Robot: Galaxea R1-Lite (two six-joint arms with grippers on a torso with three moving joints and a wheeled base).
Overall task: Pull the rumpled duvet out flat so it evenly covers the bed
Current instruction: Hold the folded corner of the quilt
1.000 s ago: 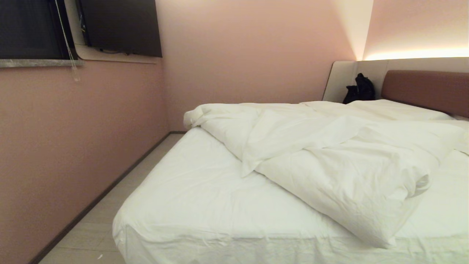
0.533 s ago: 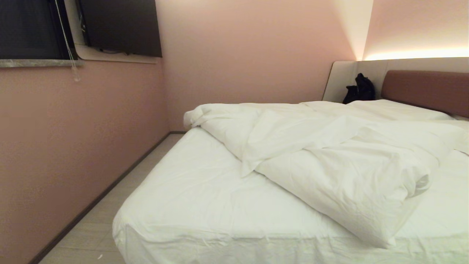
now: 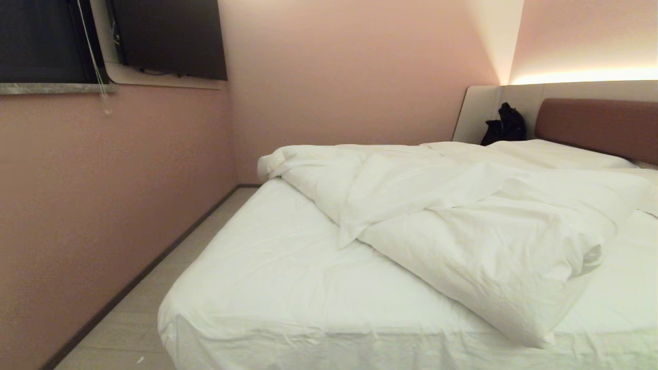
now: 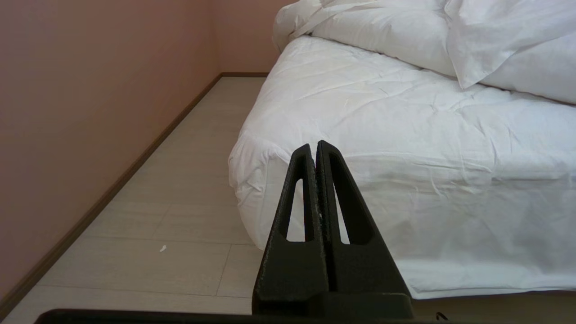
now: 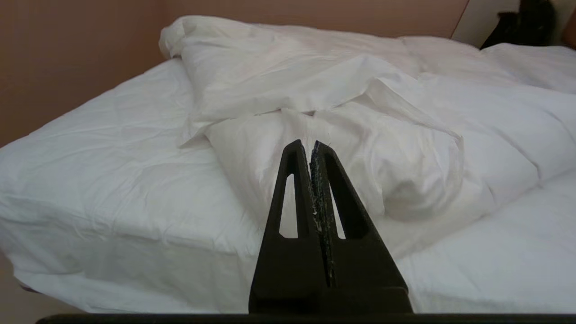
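The white duvet (image 3: 462,226) lies rumpled and bunched across the middle of the bed (image 3: 267,288), folded back so the sheeted foot end is bare. Its puffy near fold (image 5: 396,171) bulges toward the bed's near side. My right gripper (image 5: 312,143) is shut and empty, raised off the near side of the bed and pointing at that fold without touching it. My left gripper (image 4: 313,145) is shut and empty, low beside the bed's near left corner (image 4: 252,153). Neither arm shows in the head view.
A pink wall (image 3: 103,205) runs close along the bed's left side, leaving a narrow strip of pale floor (image 3: 154,308). A dark bag (image 3: 506,126) sits by the brownish-red headboard (image 3: 596,123). Pillows (image 3: 545,151) lie at the head end.
The head view shows no change; bed and duvet lie as before, and no arm has come into it.
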